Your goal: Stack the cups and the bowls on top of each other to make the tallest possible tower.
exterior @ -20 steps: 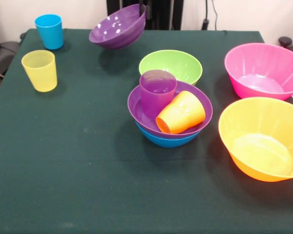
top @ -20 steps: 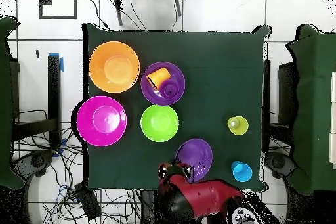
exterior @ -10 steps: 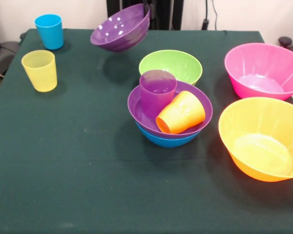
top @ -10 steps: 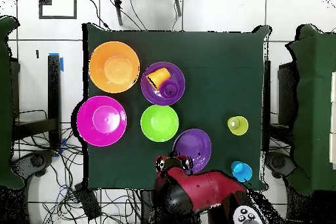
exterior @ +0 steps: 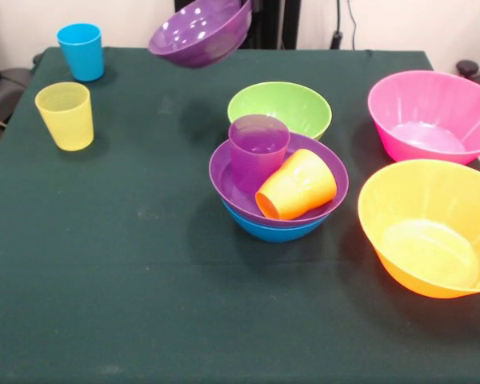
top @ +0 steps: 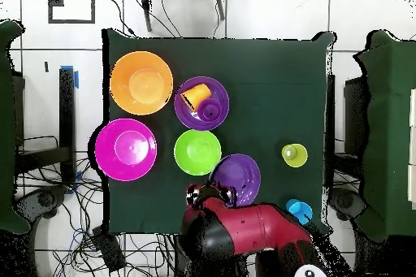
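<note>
Above the table's far edge, front view: a purple bowl (exterior: 200,32) hangs tilted in the air.
Tower: blue bowl (exterior: 277,230) lowest, second purple bowl (exterior: 324,172) nested in it; purple cup (exterior: 258,150) upright inside, orange cup (exterior: 297,185) on its side.
Loose: green bowl (exterior: 280,108), pink bowl (exterior: 432,116), orange bowl (exterior: 432,226), blue cup (exterior: 81,51), yellow cup (exterior: 65,115).
Overhead view, gripper (top: 210,196): at the lifted bowl's rim, apparently holding it; finger spread cannot be told.

**Green-clothed table on a pale tiled floor**

A dark green cloth-covered table (top: 268,87) stands on a white tiled floor (top: 268,14) strewn with loose black cables (top: 81,233). Other tables with dark green cloths (top: 390,127) flank the table. Blue tape (top: 77,75) marks the floor. In the front view, a plain off-white wall (exterior: 400,24) rises behind.
</note>
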{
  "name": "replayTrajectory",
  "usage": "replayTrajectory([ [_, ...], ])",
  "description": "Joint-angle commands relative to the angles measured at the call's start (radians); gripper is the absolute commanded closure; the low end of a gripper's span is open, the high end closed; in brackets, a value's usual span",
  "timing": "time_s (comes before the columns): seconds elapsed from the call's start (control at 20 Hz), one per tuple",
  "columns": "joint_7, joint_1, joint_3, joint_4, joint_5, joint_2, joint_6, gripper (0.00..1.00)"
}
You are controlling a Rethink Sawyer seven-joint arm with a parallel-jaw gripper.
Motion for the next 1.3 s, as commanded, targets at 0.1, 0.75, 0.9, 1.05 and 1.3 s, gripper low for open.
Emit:
replayTrajectory([
  [0.1,-0.175,-0.071,0.3,0.088,0.284,-0.223,0.243,1.0],
  [0.75,-0.116,-0.047,0.342,-0.081,0.35,-0.242,0.378,1.0],
  [0.9,-0.128,-0.07,0.37,-0.077,0.381,-0.236,0.377,1.0],
  [1.05,-0.137,-0.081,0.374,-0.088,0.386,-0.251,0.403,1.0],
  [1.3,-0.093,-0.063,0.35,-0.265,0.345,-0.199,0.544,1.0],
])
